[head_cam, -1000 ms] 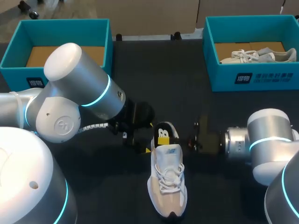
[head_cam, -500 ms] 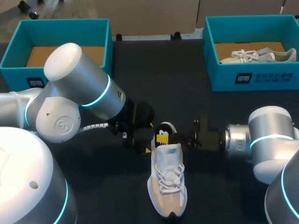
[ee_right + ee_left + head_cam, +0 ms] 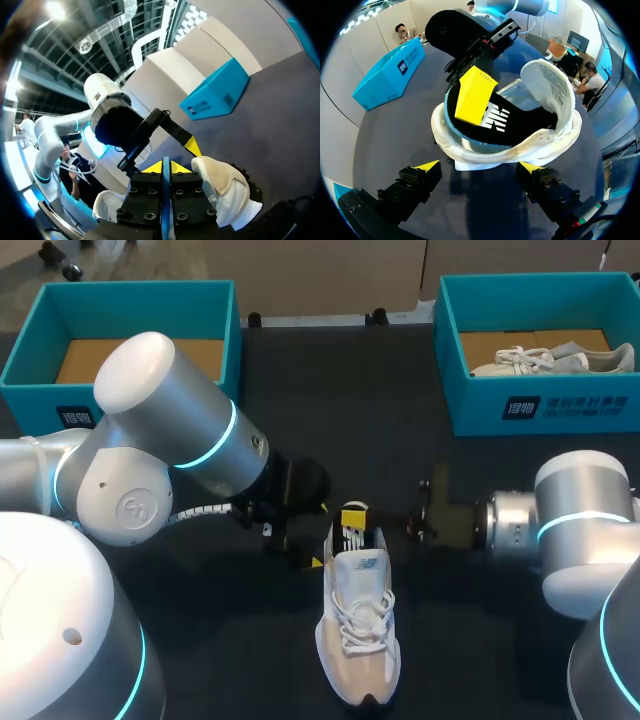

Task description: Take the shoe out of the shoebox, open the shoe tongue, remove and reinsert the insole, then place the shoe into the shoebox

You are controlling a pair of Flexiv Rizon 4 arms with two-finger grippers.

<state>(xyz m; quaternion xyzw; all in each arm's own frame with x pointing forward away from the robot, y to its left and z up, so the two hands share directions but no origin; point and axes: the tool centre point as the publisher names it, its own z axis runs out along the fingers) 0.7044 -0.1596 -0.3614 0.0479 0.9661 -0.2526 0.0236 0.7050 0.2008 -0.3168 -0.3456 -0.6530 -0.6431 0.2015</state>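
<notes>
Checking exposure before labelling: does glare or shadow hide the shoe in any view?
Head view: soft glare on the left arm, the shoe clearly lit. Left wrist view: its shadow falls on the table under the heel, hiding nothing. Right wrist view: shoe well lit beside the right gripper.

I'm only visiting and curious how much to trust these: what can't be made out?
Head view: the left arm's fingers, mostly hidden under its wrist.
Right wrist view: most of the insole, covered by the right arm's fingers and their mount; only its edge shows.
Left wrist view: the toe of the shoe, behind the raised tongue.
Head view: part of the left shoebox floor, behind the left arm.
</notes>
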